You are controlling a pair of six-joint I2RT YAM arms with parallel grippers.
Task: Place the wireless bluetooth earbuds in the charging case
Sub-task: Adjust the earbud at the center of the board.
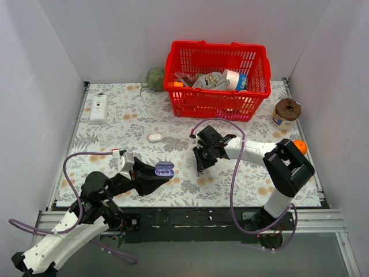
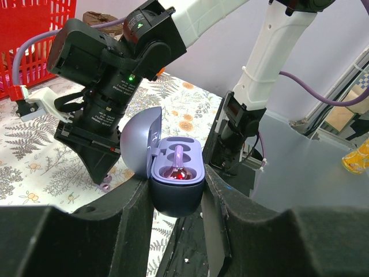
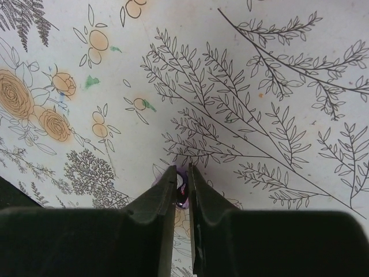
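R claw [image 3: 182,178] pinches an earbud [image 3: 182,190] on desk [image 3: 259,86]. L claw [image 1: 155,176] clamps open charging case [image 2: 176,173], apart from it.

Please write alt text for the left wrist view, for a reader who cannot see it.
The left pincer grips an open lavender charging case, one earbud seated inside. Behind it, the right pincer points down onto a second earbud on the floral tablecloth.

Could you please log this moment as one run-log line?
left gripper: holds open charging case | first earbud: seated in case | right gripper: pinching second earbud on table | stage: pickup
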